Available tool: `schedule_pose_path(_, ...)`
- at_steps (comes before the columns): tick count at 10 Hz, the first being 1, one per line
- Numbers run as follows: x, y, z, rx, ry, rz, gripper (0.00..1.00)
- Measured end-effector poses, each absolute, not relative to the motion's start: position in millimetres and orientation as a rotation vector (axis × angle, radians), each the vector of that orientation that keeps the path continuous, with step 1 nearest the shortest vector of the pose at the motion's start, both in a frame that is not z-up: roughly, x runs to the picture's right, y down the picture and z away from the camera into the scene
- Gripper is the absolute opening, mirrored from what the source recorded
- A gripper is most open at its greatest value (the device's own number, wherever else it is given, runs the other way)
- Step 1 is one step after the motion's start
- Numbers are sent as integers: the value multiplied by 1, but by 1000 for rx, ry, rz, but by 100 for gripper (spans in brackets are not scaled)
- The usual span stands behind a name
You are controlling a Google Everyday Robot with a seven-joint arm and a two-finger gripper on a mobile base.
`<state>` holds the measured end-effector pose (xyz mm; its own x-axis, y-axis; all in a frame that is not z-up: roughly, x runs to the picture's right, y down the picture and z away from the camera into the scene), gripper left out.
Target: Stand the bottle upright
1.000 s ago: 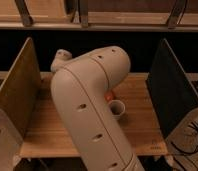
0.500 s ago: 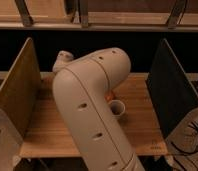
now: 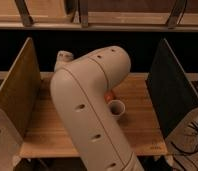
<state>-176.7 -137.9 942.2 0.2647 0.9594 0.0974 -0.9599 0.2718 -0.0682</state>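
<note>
My big pale arm point(image 3: 89, 105) fills the middle of the view and bends over the wooden table point(image 3: 142, 125). The gripper is hidden behind the arm, somewhere past the wrist end point(image 3: 63, 58) at the back left, and it is shut. The bottle is hidden from view. Whether anything is held cannot be seen.
A pale round-rimmed cup point(image 3: 116, 107) stands on the table just right of the arm, with a small orange ball point(image 3: 108, 97) right behind it. A tan side panel point(image 3: 17, 90) bounds the table on the left and a dark panel point(image 3: 169, 90) on the right. Shelving point(image 3: 117, 20) runs across the back.
The arm has shifted only slightly to the right. The cup and the ball have not moved.
</note>
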Motion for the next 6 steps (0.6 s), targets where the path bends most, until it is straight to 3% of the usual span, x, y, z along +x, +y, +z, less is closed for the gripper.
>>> schedule_pose_path(6, -189, -162, 942, 7, -310, 1308, 0)
